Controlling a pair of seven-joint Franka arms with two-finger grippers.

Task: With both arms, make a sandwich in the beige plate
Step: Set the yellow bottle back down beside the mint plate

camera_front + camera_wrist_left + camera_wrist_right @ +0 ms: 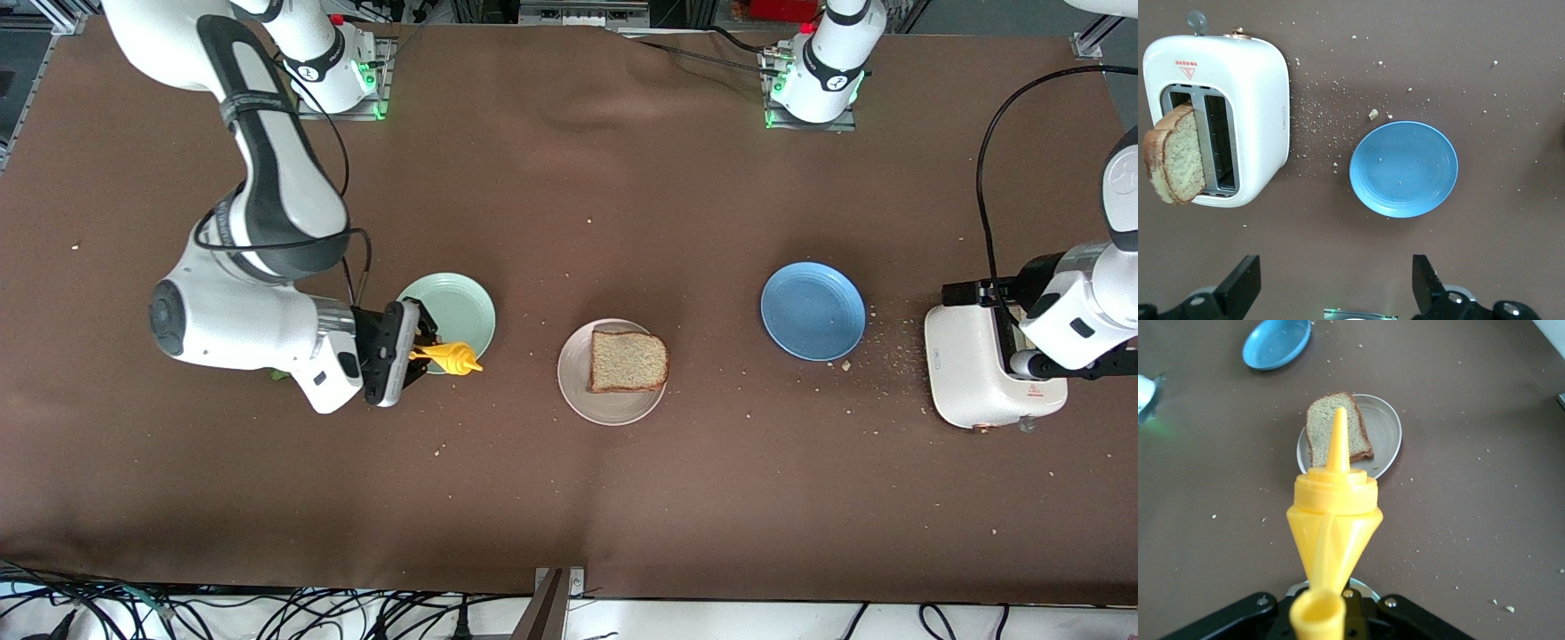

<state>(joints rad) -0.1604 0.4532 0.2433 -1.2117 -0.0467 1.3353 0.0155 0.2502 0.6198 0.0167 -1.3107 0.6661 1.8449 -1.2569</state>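
Note:
The beige plate [578, 384] [1386, 430] lies mid-table with one slice of brown bread [628, 361] [1337, 430] on it. My right gripper [414, 352] [1331, 608] is shut on a yellow squeeze bottle [453, 358] [1335, 513]. The bottle lies sideways above the mint-green plate's [464, 307] edge, its nozzle pointing toward the bread. My left gripper [975, 293] [1336, 280] hangs open and empty above the white toaster [969, 378] [1255, 107]. A second bread slice [1175, 157] stands up out of one toaster slot.
A blue plate [813, 310] [1403, 168] [1277, 342] lies bare between the beige plate and the toaster, with crumbs scattered beside it. A scrap of green [279, 374] peeks out under the right arm's wrist. Brown cloth covers the table.

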